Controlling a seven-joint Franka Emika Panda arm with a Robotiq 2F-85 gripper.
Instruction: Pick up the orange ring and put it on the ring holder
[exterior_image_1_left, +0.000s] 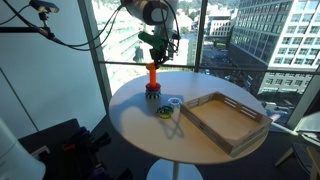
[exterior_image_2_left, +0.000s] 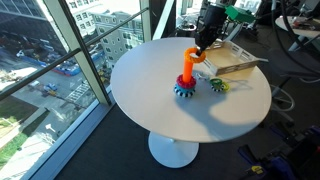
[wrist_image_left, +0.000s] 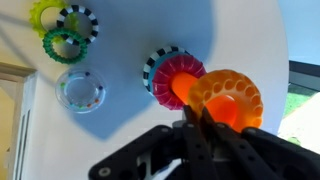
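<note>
The ring holder is an orange-red peg standing in a pink ring on a striped round base. It stands on the white round table in both exterior views. My gripper is shut on the rim of the orange ring, a perforated doughnut. In the wrist view the ring hangs over the peg's top. In the exterior views my gripper holds the ring directly above the peg, touching or almost touching its tip.
A yellow ring, a green ring, a black-and-white ring and a clear pale ring lie near the holder. A large wooden tray sits beside them. Windows stand close behind the table.
</note>
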